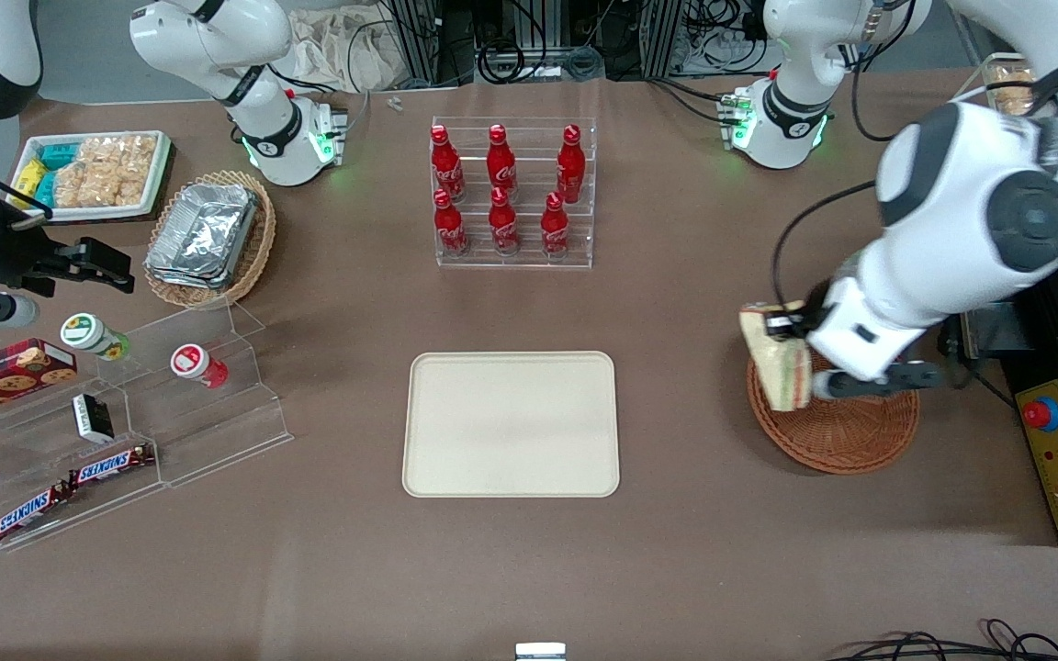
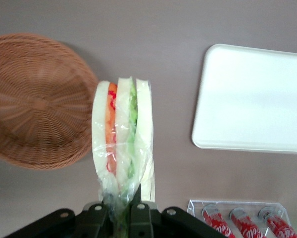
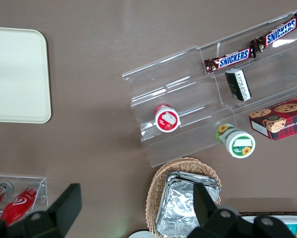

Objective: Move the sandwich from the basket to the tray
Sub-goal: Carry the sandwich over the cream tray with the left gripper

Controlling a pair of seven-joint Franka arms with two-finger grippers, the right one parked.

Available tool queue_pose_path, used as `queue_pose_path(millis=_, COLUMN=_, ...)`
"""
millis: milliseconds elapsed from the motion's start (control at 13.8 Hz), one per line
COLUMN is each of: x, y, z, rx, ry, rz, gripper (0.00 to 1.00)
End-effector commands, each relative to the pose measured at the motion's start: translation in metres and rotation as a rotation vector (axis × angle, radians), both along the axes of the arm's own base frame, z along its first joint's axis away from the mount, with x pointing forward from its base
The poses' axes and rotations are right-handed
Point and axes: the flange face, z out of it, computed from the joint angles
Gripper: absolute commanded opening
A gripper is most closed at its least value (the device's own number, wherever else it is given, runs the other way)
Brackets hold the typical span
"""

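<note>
My left gripper (image 1: 791, 326) is shut on the sandwich (image 1: 775, 355), a clear-wrapped wedge of pale bread with orange, red and green layers. It hangs in the air above the rim of the reddish-brown woven basket (image 1: 846, 433), on the side facing the tray. In the left wrist view the black fingers (image 2: 139, 218) pinch the wrapper at the sandwich's (image 2: 122, 136) narrow end, between the basket (image 2: 34, 99) and the tray (image 2: 253, 99). The cream-beige tray (image 1: 511, 424) lies flat mid-table with nothing on it, toward the parked arm's end from the basket.
A clear rack of red cola bottles (image 1: 512, 193) stands farther from the front camera than the tray. A black control box with a red button (image 1: 1057, 450) sits beside the basket at the working arm's end. Snack shelves (image 1: 125, 413) and a tan foil-container basket (image 1: 212, 237) lie toward the parked arm's end.
</note>
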Motion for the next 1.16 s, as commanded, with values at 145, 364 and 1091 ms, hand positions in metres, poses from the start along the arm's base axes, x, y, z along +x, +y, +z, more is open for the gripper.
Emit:
queue_pose_path(millis=145, x=0.003, y=-0.103, z=-0.069, rx=0.013, ry=-0.075, rz=-0.190, gripper=0.00)
queue_pose_path(millis=364, x=0.011, y=-0.149, z=-0.115, rx=0.013, ry=-0.098, rz=-0.245, gripper=0.00)
queue_pose_path(millis=1091, x=0.025, y=-0.205, z=-0.242, rx=0.007, ry=-0.043, rz=-0.181, gripper=0.00)
